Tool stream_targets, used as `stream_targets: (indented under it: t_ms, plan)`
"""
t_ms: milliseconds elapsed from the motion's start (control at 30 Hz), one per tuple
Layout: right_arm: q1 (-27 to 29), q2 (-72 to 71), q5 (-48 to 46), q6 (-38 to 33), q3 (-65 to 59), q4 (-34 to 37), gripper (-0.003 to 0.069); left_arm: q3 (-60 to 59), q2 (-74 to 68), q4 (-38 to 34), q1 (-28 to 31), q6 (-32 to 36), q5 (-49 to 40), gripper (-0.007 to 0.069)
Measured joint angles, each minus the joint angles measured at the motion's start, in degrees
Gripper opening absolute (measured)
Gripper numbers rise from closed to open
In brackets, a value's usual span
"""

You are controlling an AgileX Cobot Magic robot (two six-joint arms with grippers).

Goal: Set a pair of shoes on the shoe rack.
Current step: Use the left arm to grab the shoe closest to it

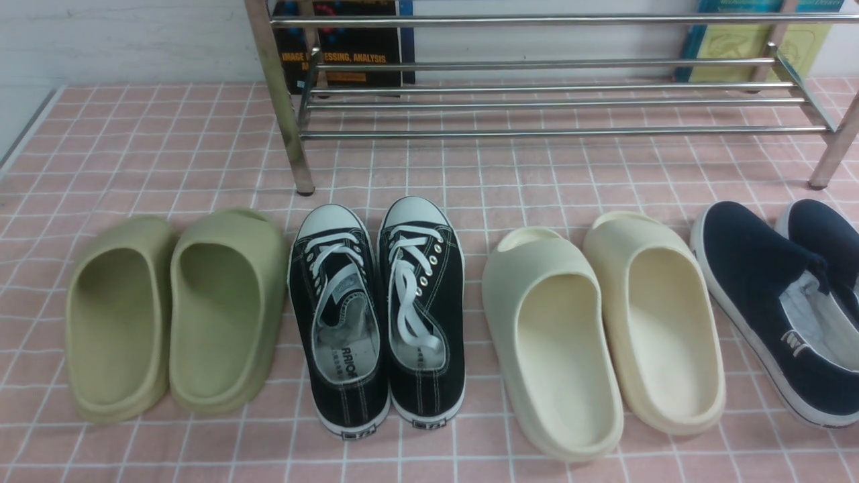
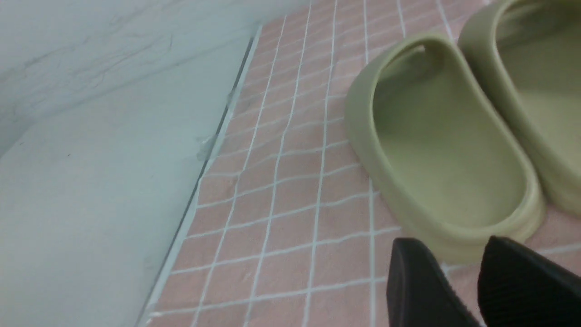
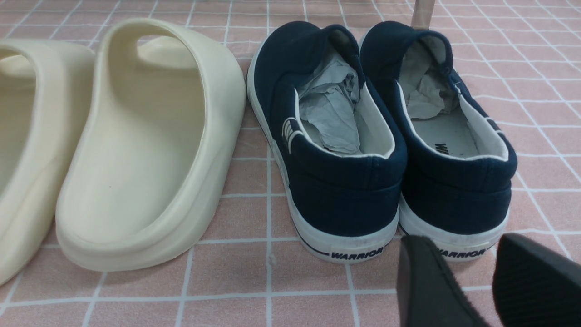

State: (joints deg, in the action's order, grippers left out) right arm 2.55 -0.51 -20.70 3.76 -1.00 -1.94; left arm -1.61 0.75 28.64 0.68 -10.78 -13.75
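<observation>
Because the green slides crowd the black sneakers on one side and the cream slides sit near on the other, a descending gripper could well catch the wrong shoe or shove the pair askew on the floor, short of the shoe rack just beyond their toes. The left gripper hangs parted and empty by a green slide's heel; the right gripper, equally parted and empty, hangs behind the navy slip-ons.
</observation>
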Motion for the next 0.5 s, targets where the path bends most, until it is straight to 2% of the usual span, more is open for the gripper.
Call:
stream_targets:
  t_ms: [33, 100, 133, 167, 267, 300, 333, 500]
  plan:
    - [0.0, 0.0, 0.0, 0.0, 0.0, 0.0, 0.024, 0.0, 0.0, -6.9, 0.0, -7.6, 3.6, 0.0239]
    - [0.0, 0.0, 0.0, 0.0, 0.0, 0.0, 0.024, 0.0, 0.0, -11.9, 0.0, -13.1, 5.1, 0.0239]
    - [0.0, 0.0, 0.0, 0.0, 0.0, 0.0, 0.024, 0.0, 0.0, -21.6, 0.0, -24.5, 7.3, 0.0239]
    - [0.0, 0.0, 0.0, 0.0, 0.0, 0.0, 0.024, 0.0, 0.0, -26.7, 0.0, -30.8, 8.4, 0.0239]
    - [0.0, 0.0, 0.0, 0.0, 0.0, 0.0, 0.024, 0.0, 0.0, -37.9, 0.0, -44.9, 10.4, 0.0239]
    - [0.0, 0.0, 0.0, 0.0, 0.0, 0.0, 0.024, 0.0, 0.0, -38.4, 0.0, -45.6, 10.4, 0.0239]
    - [0.0, 0.0, 0.0, 0.0, 0.0, 0.0, 0.024, 0.0, 0.0, -41.0, 0.0, -49.1, 10.4, 0.0239]
    - [0.0, 0.0, 0.0, 0.0, 0.0, 0.0, 0.024, 0.0, 0.0, -42.2, 0.0, -49.7, 10.4, 0.0239]
